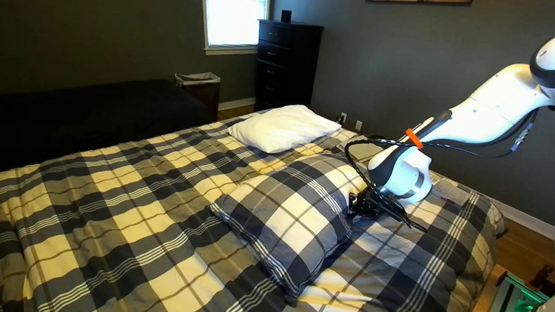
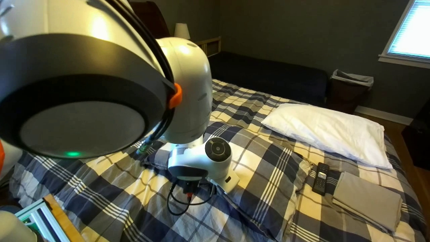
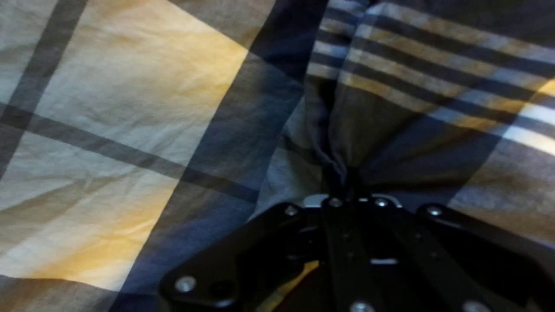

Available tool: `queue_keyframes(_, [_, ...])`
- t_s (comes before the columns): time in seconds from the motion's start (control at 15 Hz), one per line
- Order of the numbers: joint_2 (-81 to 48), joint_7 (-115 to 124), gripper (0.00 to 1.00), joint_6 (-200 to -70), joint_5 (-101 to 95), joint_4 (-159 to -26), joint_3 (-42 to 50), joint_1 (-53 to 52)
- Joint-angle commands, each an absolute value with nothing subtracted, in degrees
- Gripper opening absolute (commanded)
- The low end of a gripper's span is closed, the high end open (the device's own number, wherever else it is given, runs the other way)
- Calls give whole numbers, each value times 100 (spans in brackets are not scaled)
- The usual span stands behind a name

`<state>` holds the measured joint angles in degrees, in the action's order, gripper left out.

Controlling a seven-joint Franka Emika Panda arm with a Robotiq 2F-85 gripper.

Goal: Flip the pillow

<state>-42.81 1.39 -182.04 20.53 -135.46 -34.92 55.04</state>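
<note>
The tool [image 3: 347, 187] is closed, pinching fabric at the rim of the plaid pillow [image 1: 294, 203]; in the wrist view a seam comes down from the top of the frame, a little right of centre, and runs straight in between the tips. That patch is dark and blurred, so I can't say how much cloth is caught. In an exterior view the pillow lies just below the middle of the frame, its bulk to the left of the tool, which meets it partway along its right-hand side. Its long axis appears to run from lower left to upper right, which would make the held side a long one. The flip should turn on that: the gripped side has to come up and over toward the left of the frame, the upper-left edge serving as hinge. The pillow looks plump and soft, domed in the middle and thinning to pointed corners, checked in navy, grey and white with bands of fine white stripes, much like the plaid bedspread [image 1: 105, 205] under it. A white pillow [image 1: 283, 128] lies near its upper edge, apart from it, and a remote control [image 2: 320, 178] just beside its right-hand corner. So full a shape could sag and slip from a shallow pinch.
</note>
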Motion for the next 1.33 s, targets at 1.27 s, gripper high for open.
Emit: queue_keyframes(1.27, [1859,1093,1,-12845,2501,-14994,-716,2921])
